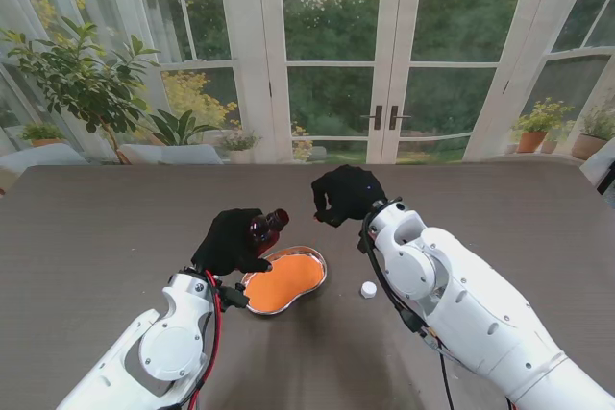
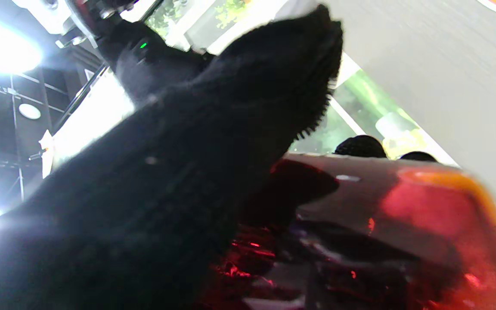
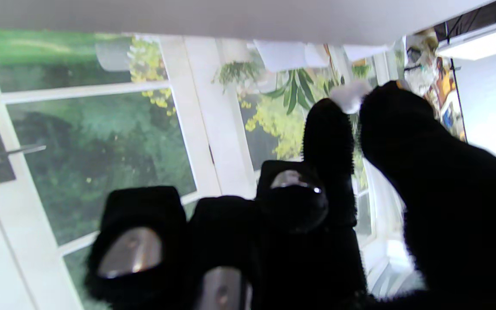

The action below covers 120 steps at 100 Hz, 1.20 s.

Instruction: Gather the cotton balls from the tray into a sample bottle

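Note:
My left hand (image 1: 229,242) in its black glove is shut on the dark amber sample bottle (image 1: 268,228), held tilted just left of the tray with its mouth toward the right hand. The bottle (image 2: 381,232) fills the left wrist view beside my thumb. The kidney-shaped metal tray (image 1: 317,261) has an orange inside; I see no cotton balls on it. My right hand (image 1: 346,194) hovers farther from me than the tray, right of the bottle. In the right wrist view, thumb and index finger pinch a small white cotton ball (image 3: 350,96).
A small white bottle cap (image 1: 368,289) lies on the grey table right of the tray, beside my right forearm. Glass doors and potted plants stand beyond the table's far edge.

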### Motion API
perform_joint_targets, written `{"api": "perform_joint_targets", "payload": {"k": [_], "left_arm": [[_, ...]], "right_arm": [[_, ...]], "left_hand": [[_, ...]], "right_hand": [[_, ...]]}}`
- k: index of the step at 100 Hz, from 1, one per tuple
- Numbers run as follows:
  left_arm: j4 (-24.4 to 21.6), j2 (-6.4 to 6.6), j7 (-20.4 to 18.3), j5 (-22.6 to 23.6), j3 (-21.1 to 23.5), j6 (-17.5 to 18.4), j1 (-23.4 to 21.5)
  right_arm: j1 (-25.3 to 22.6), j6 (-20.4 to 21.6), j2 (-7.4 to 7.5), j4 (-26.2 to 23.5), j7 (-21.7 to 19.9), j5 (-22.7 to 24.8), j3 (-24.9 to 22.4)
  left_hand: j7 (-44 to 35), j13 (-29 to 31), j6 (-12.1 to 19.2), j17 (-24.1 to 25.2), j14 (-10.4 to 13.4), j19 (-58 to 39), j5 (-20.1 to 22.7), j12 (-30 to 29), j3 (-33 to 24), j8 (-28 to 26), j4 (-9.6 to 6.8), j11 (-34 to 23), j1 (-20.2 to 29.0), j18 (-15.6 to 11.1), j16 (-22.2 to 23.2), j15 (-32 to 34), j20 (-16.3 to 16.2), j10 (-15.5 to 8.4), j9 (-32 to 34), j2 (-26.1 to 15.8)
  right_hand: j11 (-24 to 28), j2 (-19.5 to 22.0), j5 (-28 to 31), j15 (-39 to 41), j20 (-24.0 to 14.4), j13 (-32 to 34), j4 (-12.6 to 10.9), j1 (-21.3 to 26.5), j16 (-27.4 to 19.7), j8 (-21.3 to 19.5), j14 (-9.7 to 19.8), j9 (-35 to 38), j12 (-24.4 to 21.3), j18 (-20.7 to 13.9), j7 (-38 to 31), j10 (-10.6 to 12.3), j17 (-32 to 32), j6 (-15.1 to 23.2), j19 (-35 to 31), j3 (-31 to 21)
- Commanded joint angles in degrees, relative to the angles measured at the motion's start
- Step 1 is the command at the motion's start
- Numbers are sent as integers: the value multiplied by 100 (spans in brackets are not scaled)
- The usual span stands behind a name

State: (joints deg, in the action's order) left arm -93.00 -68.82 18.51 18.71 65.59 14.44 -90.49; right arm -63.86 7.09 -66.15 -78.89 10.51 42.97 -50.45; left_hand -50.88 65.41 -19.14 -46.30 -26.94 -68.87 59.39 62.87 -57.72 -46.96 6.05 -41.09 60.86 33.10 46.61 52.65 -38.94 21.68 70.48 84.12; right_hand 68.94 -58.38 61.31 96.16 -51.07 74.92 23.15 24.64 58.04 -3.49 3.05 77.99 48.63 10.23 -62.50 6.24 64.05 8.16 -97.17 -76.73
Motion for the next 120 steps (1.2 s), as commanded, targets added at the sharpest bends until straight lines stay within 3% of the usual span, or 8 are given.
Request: {"api": "perform_joint_targets", "payload": {"k": [1,24,54,85,120], "left_arm": [[-10,-1,-135,-13,5,-7,-17],[19,-3,-154,-36,-45,0,8],[95,-22,-129,-62,-134,57,110],[206,-57,-97,-132,-274,97,290],[269,-73,-103,-177,-341,146,424]], "right_arm": [[-79,-65,28,-275,-22,-51,-107],[-542,-88,35,-1135,-86,-296,-700],[-924,164,7,-1718,-94,-693,-926],[-1215,583,45,-2034,-222,-822,-974],[-1221,682,35,-2019,-213,-859,-825]], "left_hand": [[-1706,669,353,-625,-283,-3451,574,282,-419,-320,-209,-631,519,154,362,2714,-255,223,501,-6063],[-1708,669,352,-625,-283,-3450,584,281,-421,-320,-209,-629,519,154,363,2714,-258,226,500,-6063],[-1707,670,349,-625,-283,-3449,578,284,-423,-321,-209,-630,521,154,363,2714,-261,216,495,-6061],[-1705,670,344,-625,-283,-3448,574,284,-421,-321,-209,-628,518,154,364,2714,-263,220,496,-6062],[-1708,670,358,-625,-283,-3447,573,285,-415,-323,-210,-630,519,154,364,2714,-264,206,495,-6065]], "right_hand": [[437,69,271,610,43,64,41,140,110,-161,524,507,112,59,-165,-163,224,-195,-645,-151],[438,84,267,618,44,63,28,155,108,-184,515,506,115,55,-159,-163,228,-221,-662,-125],[438,89,278,624,45,62,21,159,106,-210,500,506,118,74,-161,-179,231,-255,-685,-114],[434,116,266,621,49,62,16,151,102,-215,496,505,118,75,-150,-175,230,-257,-688,-100],[426,117,269,617,54,61,13,158,98,-224,493,506,117,75,-146,-166,229,-268,-690,-93]]}}
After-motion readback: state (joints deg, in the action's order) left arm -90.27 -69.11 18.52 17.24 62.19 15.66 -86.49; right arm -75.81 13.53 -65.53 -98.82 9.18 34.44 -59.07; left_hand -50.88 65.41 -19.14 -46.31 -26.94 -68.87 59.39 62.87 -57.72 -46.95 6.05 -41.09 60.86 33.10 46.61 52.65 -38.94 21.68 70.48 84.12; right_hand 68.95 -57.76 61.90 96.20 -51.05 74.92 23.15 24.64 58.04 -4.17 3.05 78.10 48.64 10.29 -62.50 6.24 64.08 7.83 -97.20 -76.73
